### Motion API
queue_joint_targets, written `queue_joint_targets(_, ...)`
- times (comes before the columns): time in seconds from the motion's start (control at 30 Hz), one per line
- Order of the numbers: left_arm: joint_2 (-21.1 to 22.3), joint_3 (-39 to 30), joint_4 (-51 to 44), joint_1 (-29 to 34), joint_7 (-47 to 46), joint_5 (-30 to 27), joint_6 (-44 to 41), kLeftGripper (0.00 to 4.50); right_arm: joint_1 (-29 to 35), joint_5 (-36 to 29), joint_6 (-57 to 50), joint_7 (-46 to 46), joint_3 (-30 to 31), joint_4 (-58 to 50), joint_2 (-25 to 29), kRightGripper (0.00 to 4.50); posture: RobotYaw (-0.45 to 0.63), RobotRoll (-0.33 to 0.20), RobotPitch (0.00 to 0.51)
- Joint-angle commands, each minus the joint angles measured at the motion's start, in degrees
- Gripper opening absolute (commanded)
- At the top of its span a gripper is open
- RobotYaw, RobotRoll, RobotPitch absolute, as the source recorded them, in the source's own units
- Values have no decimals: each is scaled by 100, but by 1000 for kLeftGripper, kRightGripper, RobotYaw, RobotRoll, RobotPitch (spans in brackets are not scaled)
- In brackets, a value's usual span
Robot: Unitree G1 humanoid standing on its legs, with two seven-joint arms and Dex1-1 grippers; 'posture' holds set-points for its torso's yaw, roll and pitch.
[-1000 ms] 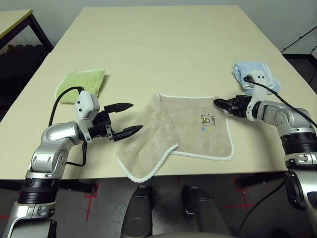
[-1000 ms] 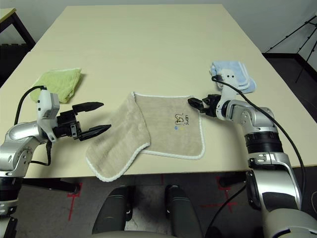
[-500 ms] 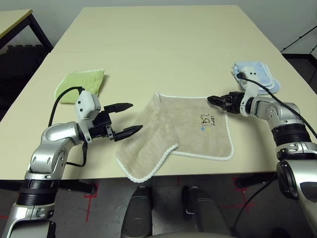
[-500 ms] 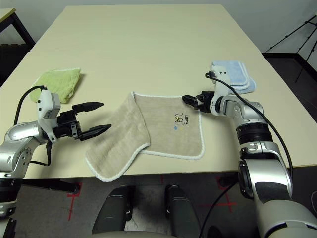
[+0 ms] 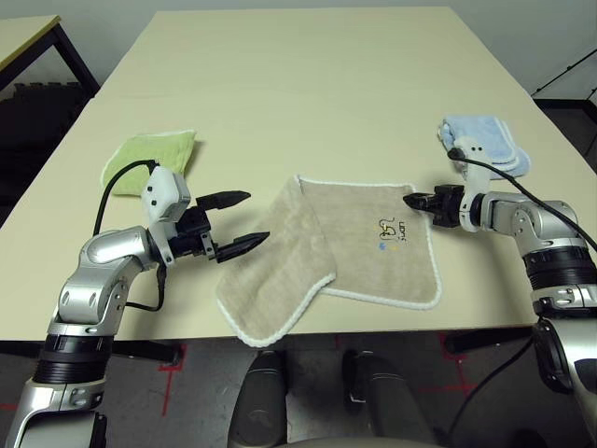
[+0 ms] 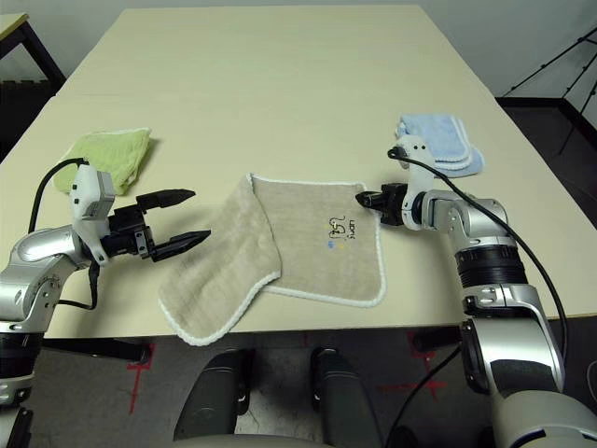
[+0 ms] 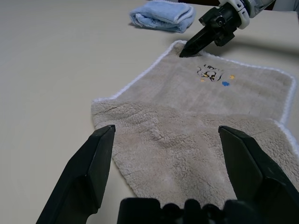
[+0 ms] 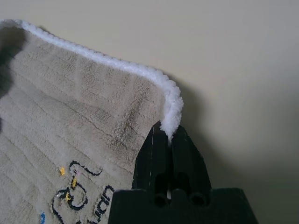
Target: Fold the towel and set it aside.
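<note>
A: Where is the towel (image 5: 322, 257)?

B: It lies near the front edge of the table (image 5: 298, 84), between the two arms. Its left part is folded over in a thick diagonal flap, and the logo (image 5: 389, 230) shows on the flat right part.

A: What has the right gripper (image 5: 411, 199) got?

B: Its two black fingers are pressed together on the towel's far right corner. The right wrist view shows the white trim (image 8: 170, 105) pinched between the tips and the corner curled up off the table.

A: And the left gripper (image 5: 244, 220)?

B: It hangs just left of the towel's folded flap, jaws spread wide with nothing between them. One fingertip (image 5: 259, 237) reaches over the flap's edge; it does not touch the towel.

A: What else is around the towel?

B: A folded light green towel (image 5: 154, 155) lies well to its left and farther back, behind the left gripper. A folded light blue towel (image 5: 486, 145) sits to its right and farther back, just behind the right arm. Neither touches the towel, and the table beyond it is bare.
</note>
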State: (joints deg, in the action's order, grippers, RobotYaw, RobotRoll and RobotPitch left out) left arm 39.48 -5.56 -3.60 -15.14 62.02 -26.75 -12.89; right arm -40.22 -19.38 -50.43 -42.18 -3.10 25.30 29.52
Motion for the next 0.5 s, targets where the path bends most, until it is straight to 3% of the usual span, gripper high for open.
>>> queue_joint_targets(0.03, 8, 101, -54, 19, 22, 49, -48, 4500, 78, -88, -9, -49, -81, -250, 42, 30, 183, 0, 170)
queue_joint_targets(0.5, -128, 155, -36, -32, -113, 63, -69, 4500, -176, -224, 649, -65, -370, -1224, 312, 30, 176, 0, 169)
